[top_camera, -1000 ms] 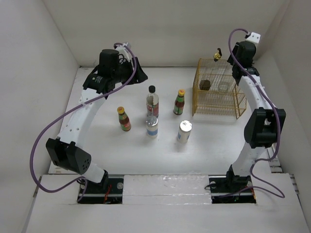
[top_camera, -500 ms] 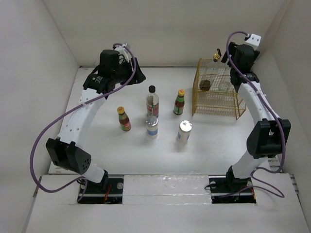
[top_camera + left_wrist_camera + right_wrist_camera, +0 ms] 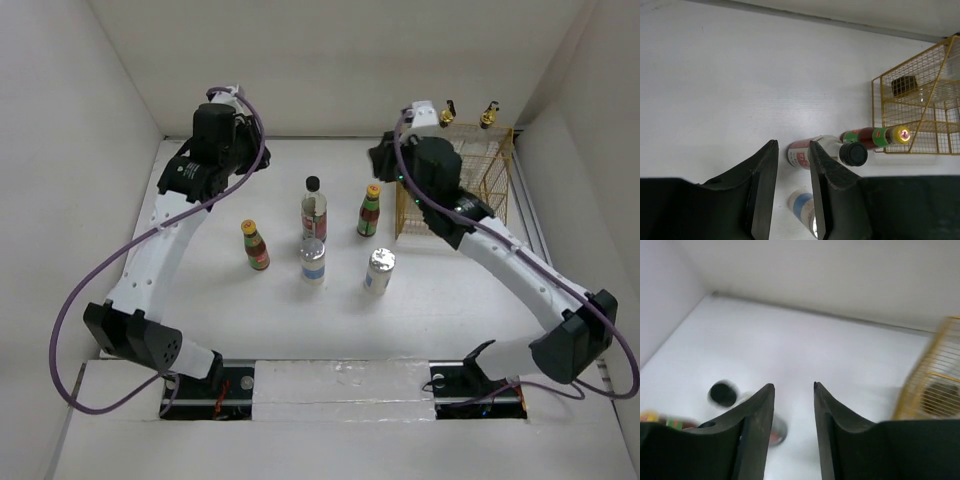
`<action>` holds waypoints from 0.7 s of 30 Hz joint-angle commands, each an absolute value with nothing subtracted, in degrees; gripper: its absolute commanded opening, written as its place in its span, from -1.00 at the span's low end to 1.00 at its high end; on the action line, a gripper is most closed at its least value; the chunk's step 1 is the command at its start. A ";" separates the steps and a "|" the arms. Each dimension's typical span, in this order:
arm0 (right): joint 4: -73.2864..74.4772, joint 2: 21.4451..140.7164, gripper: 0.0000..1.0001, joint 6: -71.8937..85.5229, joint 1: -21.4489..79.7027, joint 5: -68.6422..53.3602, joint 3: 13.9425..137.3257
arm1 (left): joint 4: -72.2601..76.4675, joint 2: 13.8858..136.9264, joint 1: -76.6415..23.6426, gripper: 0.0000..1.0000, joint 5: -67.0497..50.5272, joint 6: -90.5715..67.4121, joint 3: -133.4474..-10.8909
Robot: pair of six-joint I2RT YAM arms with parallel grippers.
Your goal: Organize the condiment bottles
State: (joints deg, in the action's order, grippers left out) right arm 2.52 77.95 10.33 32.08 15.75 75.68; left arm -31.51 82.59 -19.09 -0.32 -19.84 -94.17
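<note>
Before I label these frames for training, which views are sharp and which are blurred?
Right wrist view: smeared, the black-capped bottle and yellow wire basket both soft. Left wrist view: sharp, a bright glint on the cap of the yellow-capped bottle. Top external view: sharp and evenly lit.

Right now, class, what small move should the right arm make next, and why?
Probably lower the right fingers toward the green-labelled yellow-capped bottle. In the top view they hang just behind it, the wrist view shows them open and empty, and it is the standing bottle nearest them.
</note>
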 commanded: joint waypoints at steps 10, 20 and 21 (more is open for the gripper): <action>2.37 95.09 0.67 3.96 38.41 -4.12 85.25 | -30.50 74.44 -19.16 -0.36 2.11 -20.39 -93.60; 1.85 97.38 0.62 2.90 41.83 -5.54 85.87 | -31.64 73.30 -19.16 -0.33 2.11 -19.86 -92.55; 1.85 98.34 0.62 2.90 41.84 -5.54 85.87 | -31.64 73.30 -19.16 -0.33 2.11 -19.86 -92.55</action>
State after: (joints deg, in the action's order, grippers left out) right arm 4.40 98.24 3.95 40.84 -4.58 83.20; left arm -32.08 75.02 -19.11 1.76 -20.40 -92.99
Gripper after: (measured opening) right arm 0.813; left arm 0.331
